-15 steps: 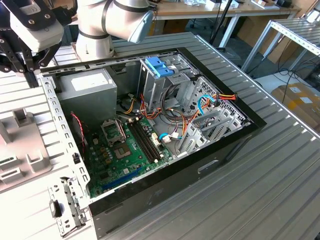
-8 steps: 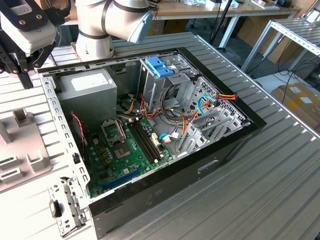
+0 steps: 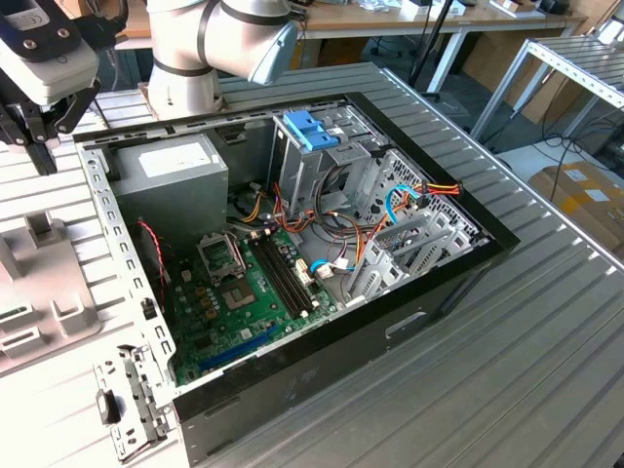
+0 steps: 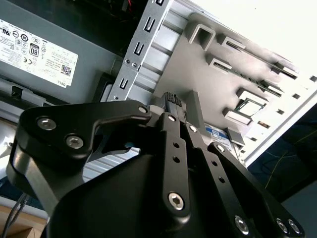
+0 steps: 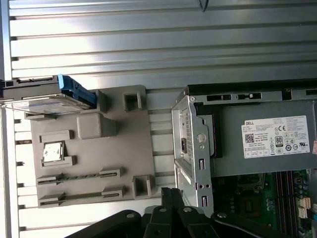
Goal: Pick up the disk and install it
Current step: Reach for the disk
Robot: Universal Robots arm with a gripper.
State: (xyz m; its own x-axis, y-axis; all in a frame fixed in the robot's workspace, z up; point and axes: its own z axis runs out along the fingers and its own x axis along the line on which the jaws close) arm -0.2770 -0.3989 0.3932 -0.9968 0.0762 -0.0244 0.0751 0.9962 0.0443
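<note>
Grey fixture plate [image 5: 94,148] holds the flat silver disk [image 5: 44,103] with blue bracket, well apart from the closed, empty black gripper [image 5: 171,192]; probably stiff, fragile: grasp side edges.

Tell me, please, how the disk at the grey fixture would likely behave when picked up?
The disk looks like a flat metal-bodied drive, so probably stiff and fairly heavy for its size. Its shiny top may be slippery; the blue side bracket might give better purchase. Seemingly lying flat at the grey fixture, it should not roll.
</note>
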